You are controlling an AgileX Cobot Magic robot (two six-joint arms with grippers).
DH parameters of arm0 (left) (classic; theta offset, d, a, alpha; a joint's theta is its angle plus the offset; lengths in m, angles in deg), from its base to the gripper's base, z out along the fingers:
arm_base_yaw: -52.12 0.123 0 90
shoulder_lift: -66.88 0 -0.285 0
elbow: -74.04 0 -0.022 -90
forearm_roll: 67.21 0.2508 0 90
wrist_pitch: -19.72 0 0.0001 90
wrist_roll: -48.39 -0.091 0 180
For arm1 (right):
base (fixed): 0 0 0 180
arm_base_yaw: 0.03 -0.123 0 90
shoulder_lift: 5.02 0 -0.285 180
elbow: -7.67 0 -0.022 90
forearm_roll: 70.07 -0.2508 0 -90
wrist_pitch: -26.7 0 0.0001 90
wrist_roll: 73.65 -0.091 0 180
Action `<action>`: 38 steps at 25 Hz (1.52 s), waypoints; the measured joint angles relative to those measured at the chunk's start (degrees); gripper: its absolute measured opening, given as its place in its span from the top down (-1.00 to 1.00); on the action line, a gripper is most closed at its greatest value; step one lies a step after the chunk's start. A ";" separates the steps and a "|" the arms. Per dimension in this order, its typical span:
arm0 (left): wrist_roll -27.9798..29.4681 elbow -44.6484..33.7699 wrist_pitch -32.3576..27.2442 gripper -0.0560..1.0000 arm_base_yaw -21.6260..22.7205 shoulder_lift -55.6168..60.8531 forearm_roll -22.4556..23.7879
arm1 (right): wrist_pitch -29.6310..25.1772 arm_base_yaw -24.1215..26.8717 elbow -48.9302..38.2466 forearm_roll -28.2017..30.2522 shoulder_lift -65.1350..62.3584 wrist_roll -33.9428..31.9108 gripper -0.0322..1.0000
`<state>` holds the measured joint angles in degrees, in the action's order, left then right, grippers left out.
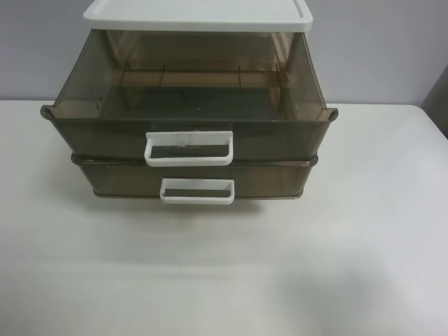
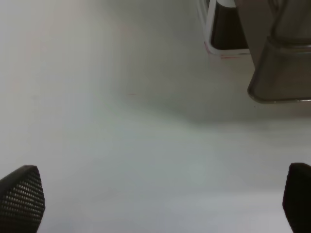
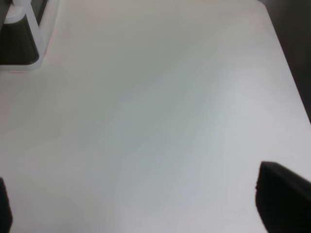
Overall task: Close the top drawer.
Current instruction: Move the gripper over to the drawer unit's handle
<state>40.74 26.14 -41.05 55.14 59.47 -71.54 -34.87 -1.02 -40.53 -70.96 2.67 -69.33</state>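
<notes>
Left gripper [image 2: 159, 199]: two dark textured fingers [image 2: 22, 201] set wide apart at opposite edges of the left wrist view, nothing between them, held above the bare white table [image 2: 121, 121]. Beyond them in the same view, a rounded smoky-brown drawer corner [image 2: 282, 73] and a white-rimmed dark part beside it; which drawer they belong to cannot be told. Right gripper [image 3: 145, 204]: two dark fingers [image 3: 284, 194] likewise spread wide and holding nothing, over open tabletop, with a blurred white loop [image 3: 34, 34] of the drawer unit well away from them. Neither arm shows in the exterior high view. Top drawer [image 1: 189, 129]: wide, translucent smoky-brown plastic, pulled well out from under the white lid [image 1: 198, 15], its front wall overhanging the drawer below. Its white rectangular loop handle [image 1: 189, 148] is centred on the front and bears faint dark scuffs on the upper bar. Lower drawer [image 1: 196, 176]: same smoky-brown plastic, set further back, with a clean white handle [image 1: 197, 190]. The unit stands at the far side of the table against a grey wall [image 1: 378, 49].
</notes>
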 joint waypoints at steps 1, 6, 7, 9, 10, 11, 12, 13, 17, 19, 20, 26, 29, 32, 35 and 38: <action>0.00 0.00 0.00 -0.99 0.00 0.00 0.00 | 0.00 0.00 0.00 0.00 0.00 0.00 -0.97; 0.00 0.00 0.00 -0.99 0.00 0.00 0.00 | 0.00 0.00 0.00 0.00 0.00 0.00 -0.97; 0.00 0.00 0.00 -0.99 0.00 0.00 0.00 | 0.00 0.00 0.00 0.00 0.00 0.00 -0.97; 0.00 0.00 0.00 -0.99 0.00 0.00 0.00 | 0.00 0.00 -0.02 -0.06 0.00 0.00 -0.97; 0.00 0.00 0.00 -0.99 0.00 0.00 0.00 | 0.03 0.00 -0.07 -0.28 0.00 0.10 -0.97; 0.00 0.00 0.00 -0.99 0.00 0.00 0.00 | 0.03 0.00 -0.07 -0.60 0.00 0.36 -0.97; 0.00 0.00 0.00 -0.99 0.00 0.00 0.00 | 0.03 0.00 -0.07 -1.04 0.00 0.79 -0.97; 0.00 0.00 0.00 -0.99 0.00 0.00 0.00 | 0.03 0.00 -0.07 -1.53 0.00 1.48 -0.97; 0.00 0.00 0.00 -0.99 0.00 0.00 0.00 | -0.31 0.00 1.41 -2.95 3.57 3.20 -0.97; 0.00 0.00 0.00 -0.99 0.00 0.00 0.00 | -0.15 -0.24 4.42 -3.88 9.34 4.43 -0.97; 0.00 0.00 0.00 -0.99 0.00 0.00 0.00 | 0.31 -0.99 6.56 -4.11 12.48 5.05 -0.97; 0.00 0.00 0.00 -0.99 0.00 0.00 0.00 | 2.68 -11.89 22.29 -3.98 32.24 6.84 -0.97; 0.00 0.00 0.00 -0.99 0.00 0.00 0.00 | 2.61 -22.25 30.49 -1.76 42.28 6.97 -0.97; 0.00 0.00 0.00 -0.99 0.00 0.00 0.00 | 1.75 -33.79 37.60 3.28 51.78 5.48 -0.97; 0.00 0.00 0.00 -0.99 0.00 0.00 0.00 | -0.53 -44.65 44.09 9.07 60.94 2.80 -0.97; 0.00 0.00 0.00 -0.99 0.00 0.00 0.00 | -2.13 -52.46 49.49 10.79 69.65 1.51 -0.97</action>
<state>40.74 26.14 -41.05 55.14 59.47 -71.54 -37.00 -53.48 8.96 -60.17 72.31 -67.82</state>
